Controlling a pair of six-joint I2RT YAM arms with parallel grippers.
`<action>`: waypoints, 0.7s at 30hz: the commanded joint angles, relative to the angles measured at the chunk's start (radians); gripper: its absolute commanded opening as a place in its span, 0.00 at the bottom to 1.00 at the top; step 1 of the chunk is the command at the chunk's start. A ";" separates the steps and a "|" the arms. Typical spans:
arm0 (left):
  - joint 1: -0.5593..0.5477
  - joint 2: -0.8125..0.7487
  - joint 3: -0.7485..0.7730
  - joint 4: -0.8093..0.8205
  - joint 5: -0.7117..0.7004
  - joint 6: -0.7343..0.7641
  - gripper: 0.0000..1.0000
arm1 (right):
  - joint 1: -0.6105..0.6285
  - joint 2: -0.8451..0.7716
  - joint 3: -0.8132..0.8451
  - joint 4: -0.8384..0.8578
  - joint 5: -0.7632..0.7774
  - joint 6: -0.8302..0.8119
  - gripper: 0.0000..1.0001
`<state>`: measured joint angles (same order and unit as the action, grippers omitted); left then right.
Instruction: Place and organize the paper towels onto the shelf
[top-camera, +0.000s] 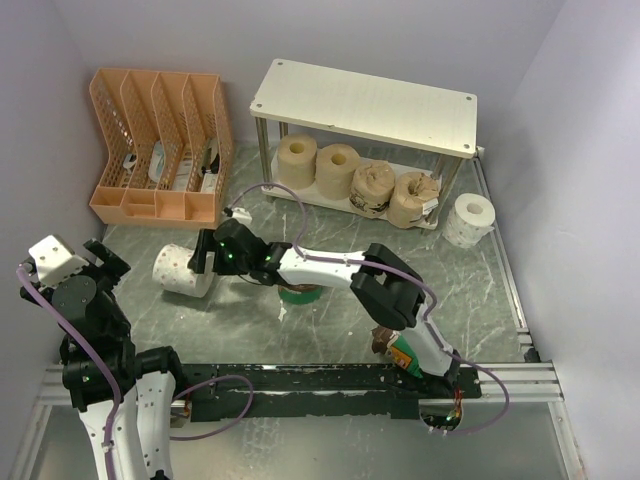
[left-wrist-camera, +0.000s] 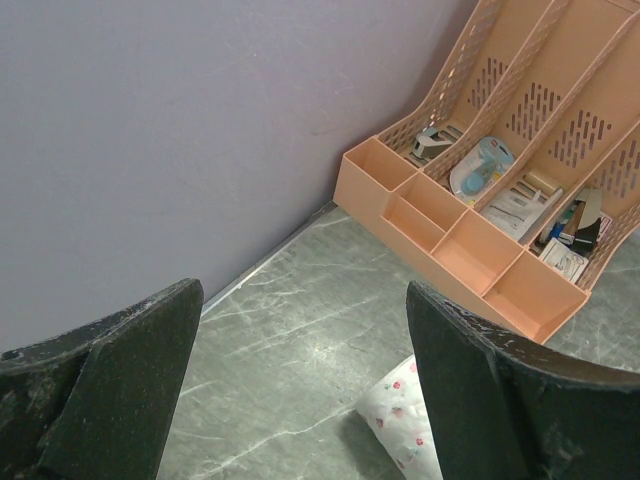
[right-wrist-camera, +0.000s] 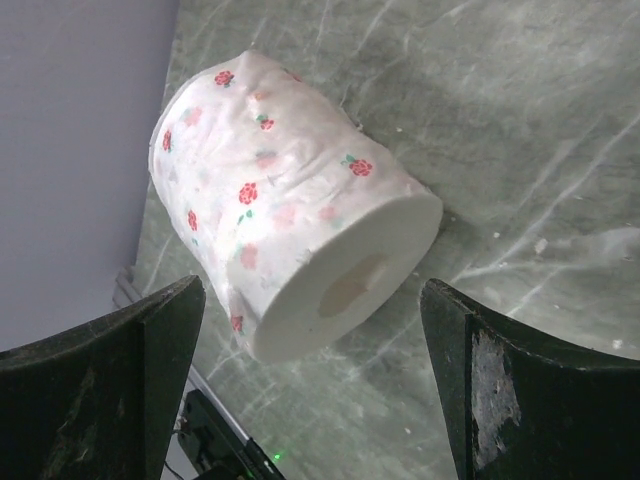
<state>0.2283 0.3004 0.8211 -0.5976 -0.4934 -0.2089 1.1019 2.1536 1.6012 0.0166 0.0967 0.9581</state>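
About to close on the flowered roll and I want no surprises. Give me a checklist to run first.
1. Opening of the right fingers: ok, wide open.
2. The flowered roll lies on its side, lined up between them: ok.
3. Fingers spanning its width: cannot tell.
4. The left fingers open, apart from the roll: ok.
5. The shelf has a bare top board; four tan rolls on the lower tier: ok.
6. Clearance over the green roll under the right arm: cannot tell.
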 joint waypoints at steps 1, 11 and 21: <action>0.002 -0.011 -0.005 0.019 -0.004 0.013 0.94 | 0.003 0.045 0.065 0.026 -0.041 0.056 0.89; -0.001 -0.011 -0.011 0.024 0.001 0.015 0.94 | 0.003 0.104 0.089 0.061 -0.078 0.120 0.52; -0.006 -0.010 -0.015 0.030 -0.005 0.017 0.94 | -0.004 0.077 0.074 0.038 -0.106 0.077 0.00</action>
<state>0.2253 0.3000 0.8093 -0.5953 -0.4934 -0.2058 1.0977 2.2486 1.6741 0.0746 -0.0013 1.0794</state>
